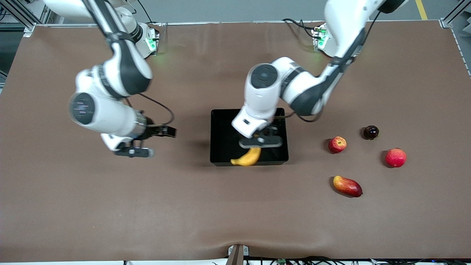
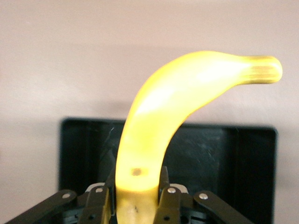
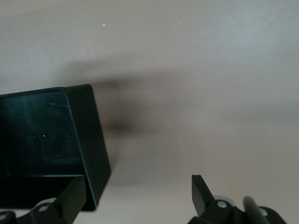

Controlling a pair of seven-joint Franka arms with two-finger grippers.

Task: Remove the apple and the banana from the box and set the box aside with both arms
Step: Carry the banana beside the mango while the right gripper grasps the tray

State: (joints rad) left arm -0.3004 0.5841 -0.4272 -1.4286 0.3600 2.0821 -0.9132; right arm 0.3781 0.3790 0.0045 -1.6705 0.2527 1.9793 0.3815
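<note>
My left gripper [image 1: 259, 141] is shut on the yellow banana [image 1: 247, 157] at one end and holds it over the part of the black box [image 1: 220, 121] nearer the front camera. In the left wrist view the banana [image 2: 177, 121] rises from between my fingers [image 2: 96, 203], with the box [image 2: 84, 149] below it. The small red apple [image 1: 337, 144] lies on the table toward the left arm's end. My right gripper [image 1: 133, 152] is open and empty over bare table beside the box, toward the right arm's end. Its view shows one corner of the box [image 3: 88, 140] and its spread fingers [image 3: 72, 196].
Toward the left arm's end lie a pinkish-red round fruit [image 1: 395, 157], a red-and-yellow mango [image 1: 347, 186] and a small dark fruit [image 1: 371, 132]. The brown table [image 1: 110, 206] stretches wide around the box.
</note>
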